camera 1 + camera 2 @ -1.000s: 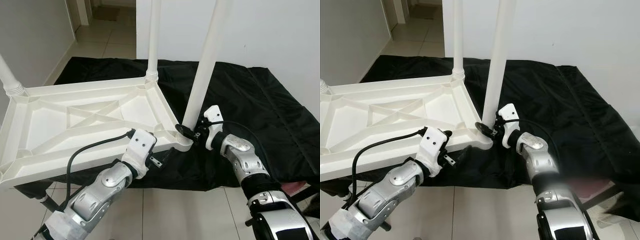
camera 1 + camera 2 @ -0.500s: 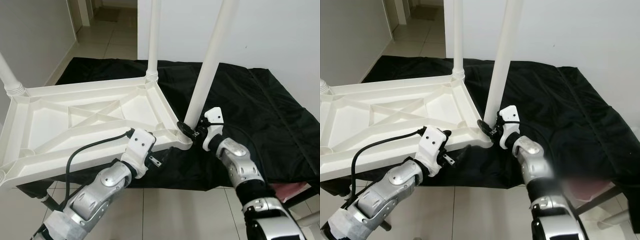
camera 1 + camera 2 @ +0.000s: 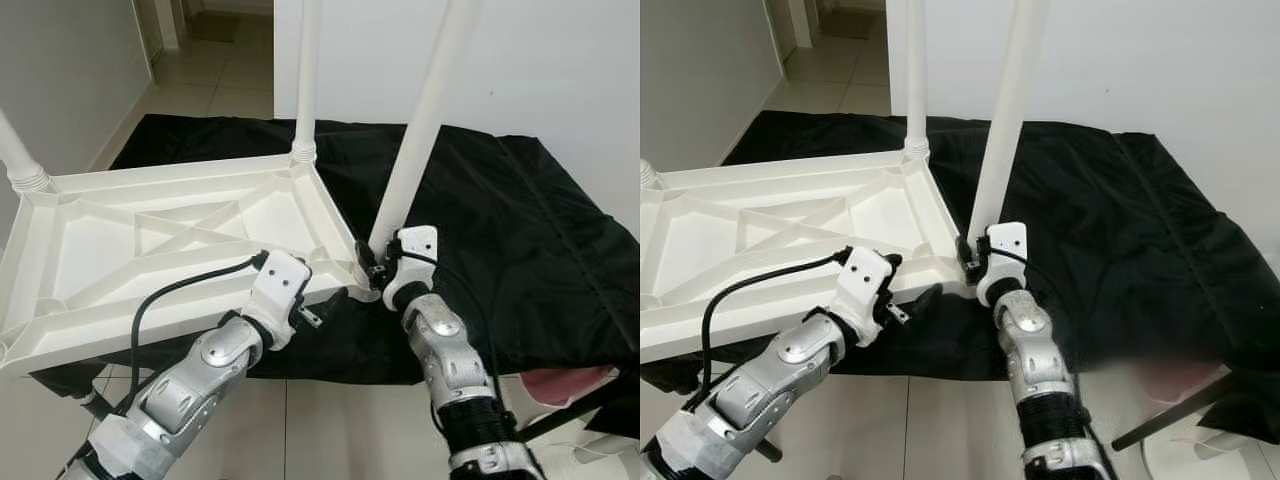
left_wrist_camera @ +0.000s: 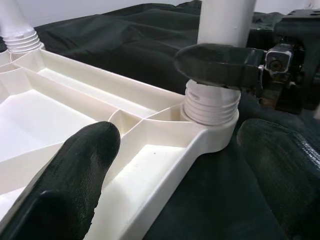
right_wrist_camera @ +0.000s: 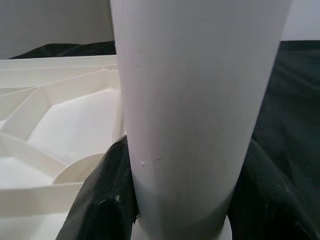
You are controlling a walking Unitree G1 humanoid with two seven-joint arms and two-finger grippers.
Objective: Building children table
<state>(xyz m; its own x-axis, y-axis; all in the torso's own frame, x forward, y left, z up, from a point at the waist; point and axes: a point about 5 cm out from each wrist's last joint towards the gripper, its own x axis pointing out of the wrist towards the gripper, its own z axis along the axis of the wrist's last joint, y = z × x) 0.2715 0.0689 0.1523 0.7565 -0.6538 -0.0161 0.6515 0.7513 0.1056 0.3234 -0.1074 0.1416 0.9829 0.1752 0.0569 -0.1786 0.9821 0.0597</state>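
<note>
Right claw [image 3: 372, 268] sat clamped around the base of the near table leg [image 3: 415, 140], one black finger on each side of the white tube, just above the ribbed collar [image 4: 210, 102] where the leg entered the corner socket. In the right wrist view the two fingers [image 5: 97, 200] pressed against the tube on both sides. The leg leaned slightly away from vertical, its top tilted toward the robot's right.

Left claw [image 3: 325, 305] hovered at the near long edge of the upturned children's table [image 3: 160, 250], fingers spread apart with nothing gripped. In the left wrist view one finger [image 4: 65, 175] lay over the ribbed underside of the tabletop, the other [image 4: 280, 165] outside the rim over the black cloth; the rim ran between them. Could not tell whether either finger touched the plastic. A black cable [image 3: 190, 290] looped from the left wrist back along the silver forearm.

The table lay upside down, white plastic, cross-braced underside facing up. A second leg [image 3: 307, 70] stood upright at the far corner on the same short side, seated in its socket. A third leg [image 3: 20, 155] rose from the far corner on the robot's left.

Beneath the table, a black cloth [image 3: 520, 220] was spread over the desk and hung over its near edge. Pale tiled floor [image 3: 300, 420] below; white wall [image 3: 560, 70] behind; an open doorway at far left.
</note>
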